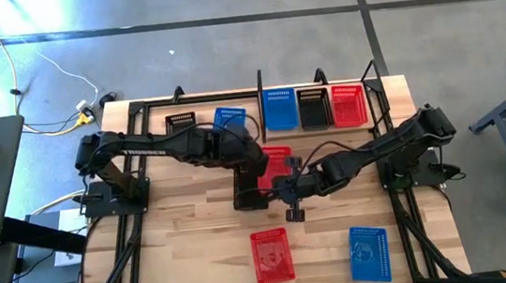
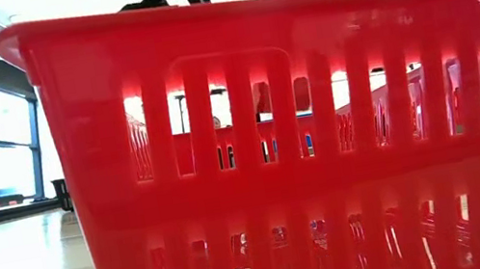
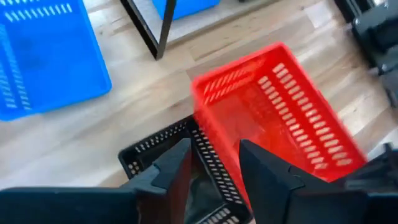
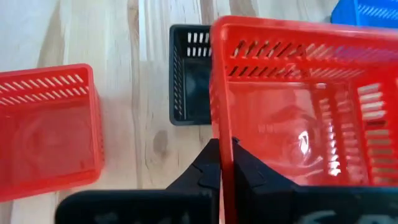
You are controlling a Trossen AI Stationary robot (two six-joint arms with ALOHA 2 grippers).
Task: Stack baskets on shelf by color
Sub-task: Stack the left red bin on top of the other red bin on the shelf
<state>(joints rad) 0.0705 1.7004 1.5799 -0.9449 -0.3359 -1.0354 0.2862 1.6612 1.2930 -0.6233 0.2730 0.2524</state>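
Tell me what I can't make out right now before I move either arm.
- Low view: a red basket fills the picture, hiding the table and the shelf.
- High view: the left gripper covers most of the black basket.
- Left wrist view: whether the fingers touch that basket's wall.
- Right wrist view: the right gripper hides its grip on the held red basket.

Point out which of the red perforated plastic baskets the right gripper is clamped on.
The red basket at mid-table, beside the black basket: the right gripper pinches its wall. The other red ones sit on the shelf and near the front edge.
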